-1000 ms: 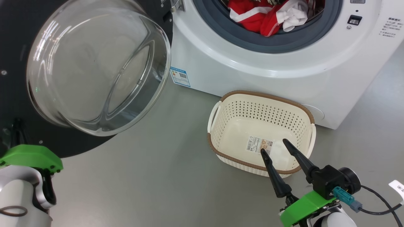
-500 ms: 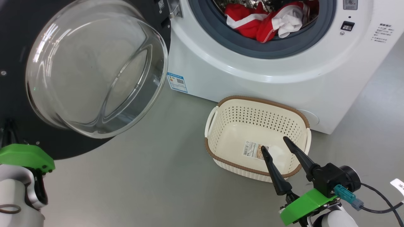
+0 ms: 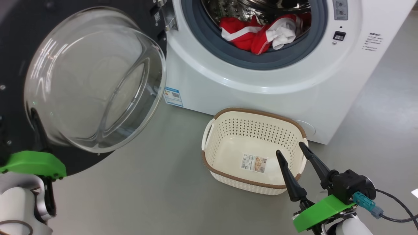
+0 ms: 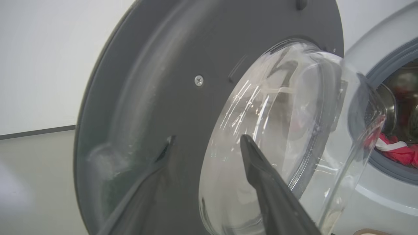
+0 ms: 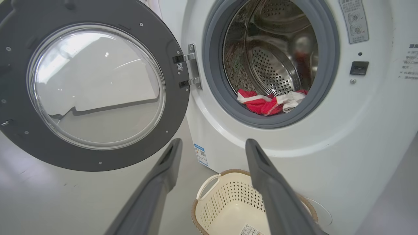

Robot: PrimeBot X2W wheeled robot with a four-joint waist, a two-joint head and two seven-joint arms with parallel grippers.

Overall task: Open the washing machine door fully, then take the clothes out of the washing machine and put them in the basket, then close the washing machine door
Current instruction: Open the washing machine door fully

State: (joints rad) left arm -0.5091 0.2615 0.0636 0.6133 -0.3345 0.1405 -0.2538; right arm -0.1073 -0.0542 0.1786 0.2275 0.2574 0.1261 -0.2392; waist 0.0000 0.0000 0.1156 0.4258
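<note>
While washing machine (image 3: 245, 94) holds clothes (image 3: 251, 39), basket (image 3: 258, 112) a sticker (image 3: 253, 163); left gripper (image 4: 206, 138), right gripper (image 5: 214, 141) wide

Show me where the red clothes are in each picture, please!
Head view: the red clothes sit top centre, inside the washing machine.
Left wrist view: the red clothes peek in at the far right edge, past the washing machine door.
Right wrist view: the red clothes lie just right of centre, low in the opening.
Shared landmark: the grey gasket curving just under them.
</note>
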